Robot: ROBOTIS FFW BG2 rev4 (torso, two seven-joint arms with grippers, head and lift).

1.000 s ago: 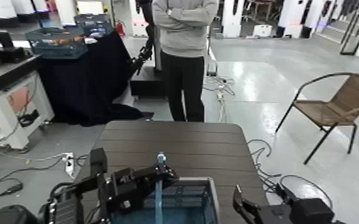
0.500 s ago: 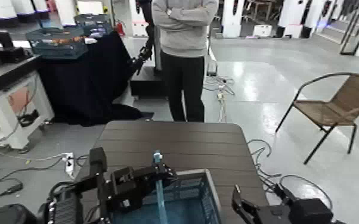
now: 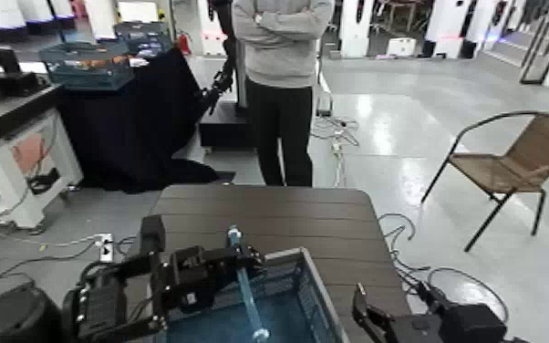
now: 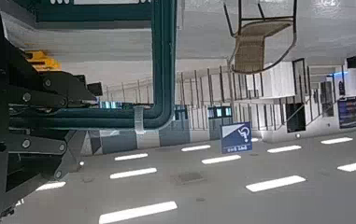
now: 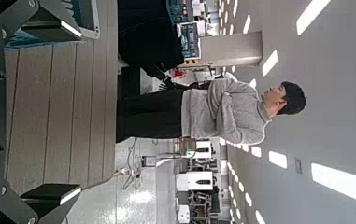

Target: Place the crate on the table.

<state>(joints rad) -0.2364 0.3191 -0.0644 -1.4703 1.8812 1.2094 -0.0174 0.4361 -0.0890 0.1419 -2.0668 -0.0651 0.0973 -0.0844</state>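
Head view shows the crate (image 3: 318,306) turned and farther forward than 1 second earlier, below the left gripper (image 3: 254,262) closed on its handle (image 3: 249,294), at the table's (image 3: 269,214) near end, with the open right gripper (image 3: 360,303) beside it.

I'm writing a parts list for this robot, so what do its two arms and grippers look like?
Both arms are black, with blocky, angular joint housings. The left gripper is black too; the right gripper has black, wedge-shaped fingers.
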